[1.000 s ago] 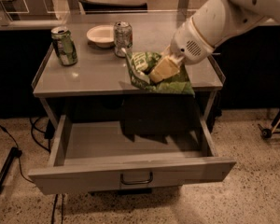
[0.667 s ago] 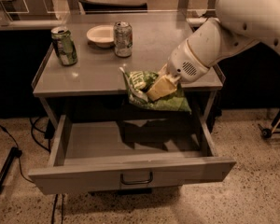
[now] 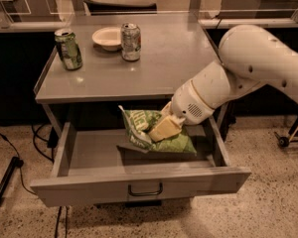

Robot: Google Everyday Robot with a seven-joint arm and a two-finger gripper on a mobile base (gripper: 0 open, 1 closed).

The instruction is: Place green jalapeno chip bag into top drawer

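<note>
The green jalapeno chip bag [image 3: 141, 123] is crinkly green foil with white lettering. My gripper [image 3: 161, 129] is shut on the bag and holds it over the open top drawer [image 3: 139, 178], well above its floor at the right of centre. The drawer is pulled out fully; its flat front panel carries a small curved handle [image 3: 145, 190]. My white arm [image 3: 248, 63] reaches down from the upper right, past the table's front edge.
On the grey table top [image 3: 164, 68] stand a green soda can [image 3: 68, 49] at the left, a silver can [image 3: 130, 42] and a white bowl [image 3: 107, 37] at the back. Cables [image 3: 10, 148] lie on the floor at the left.
My gripper has carried the bag down towards the open drawer. The cans and the bowl have not moved.
</note>
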